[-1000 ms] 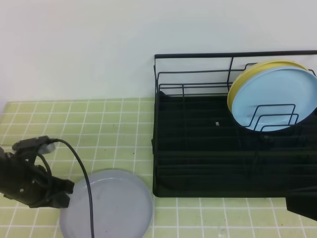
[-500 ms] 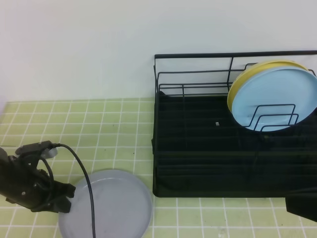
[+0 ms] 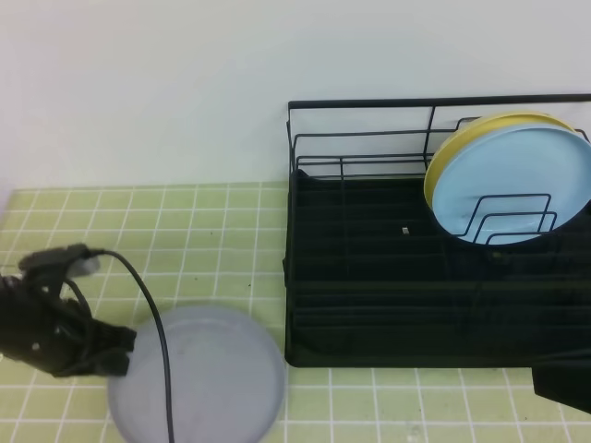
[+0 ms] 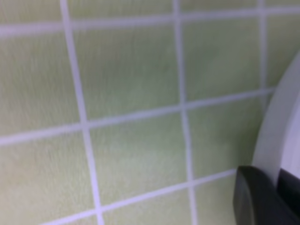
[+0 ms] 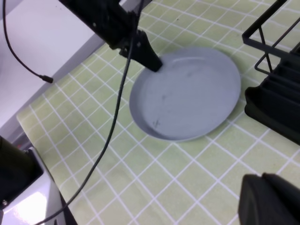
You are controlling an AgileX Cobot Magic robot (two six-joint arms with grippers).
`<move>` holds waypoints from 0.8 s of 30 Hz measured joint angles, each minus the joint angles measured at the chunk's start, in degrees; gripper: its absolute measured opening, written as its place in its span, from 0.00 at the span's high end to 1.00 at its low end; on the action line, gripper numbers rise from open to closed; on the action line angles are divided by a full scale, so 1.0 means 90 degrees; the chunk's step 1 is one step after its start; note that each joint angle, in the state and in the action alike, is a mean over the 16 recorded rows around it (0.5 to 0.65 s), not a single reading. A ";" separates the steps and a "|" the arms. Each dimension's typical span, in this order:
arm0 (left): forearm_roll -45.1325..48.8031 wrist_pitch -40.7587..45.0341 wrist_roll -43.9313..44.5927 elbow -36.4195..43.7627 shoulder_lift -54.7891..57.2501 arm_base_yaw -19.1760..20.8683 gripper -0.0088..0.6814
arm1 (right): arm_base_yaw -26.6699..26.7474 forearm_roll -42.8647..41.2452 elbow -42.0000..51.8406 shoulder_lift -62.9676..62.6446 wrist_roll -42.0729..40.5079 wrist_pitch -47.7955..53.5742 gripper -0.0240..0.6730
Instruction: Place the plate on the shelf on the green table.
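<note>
The pale grey-lavender plate (image 3: 203,378) lies on the green table (image 3: 212,231) at the front left, and it also shows in the right wrist view (image 5: 187,93). My left gripper (image 3: 118,353) is shut on the plate's left rim, its dark tip (image 5: 152,62) pinching the edge. The left wrist view shows only tiles, the plate's rim (image 4: 281,126) and two dark fingers (image 4: 262,197). The black wire shelf (image 3: 388,268) stands to the right of the plate. My right gripper (image 3: 563,386) sits shut and empty at the front right corner, in front of the shelf.
A light blue plate (image 3: 517,185) and a yellow plate (image 3: 462,138) behind it stand upright in the shelf's right dividers. A black cable (image 3: 152,314) arcs from the left arm across the plate. The shelf's front left corner (image 5: 276,108) is close to the plate's right edge.
The left gripper closed on the plate's left rim. The arm dipped, then rose slightly, and the plate now looks a little raised and shifted on that side. The right arm has not moved.
</note>
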 joint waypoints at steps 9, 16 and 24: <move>0.0085 0.0296 -0.0158 -0.0446 -0.0715 0.0065 0.99 | 0.0000 0.0000 0.0000 0.0000 0.0000 -0.0014 0.97; 0.0404 0.0666 -0.0501 -0.1100 -0.1323 0.0203 0.99 | 0.0000 0.0003 0.0000 0.0000 -0.0016 -0.0044 0.97; 0.0333 0.1118 -0.0673 -0.1715 -0.1952 0.0101 0.99 | 0.0000 0.0055 -0.0002 0.0002 0.0230 -0.0436 0.97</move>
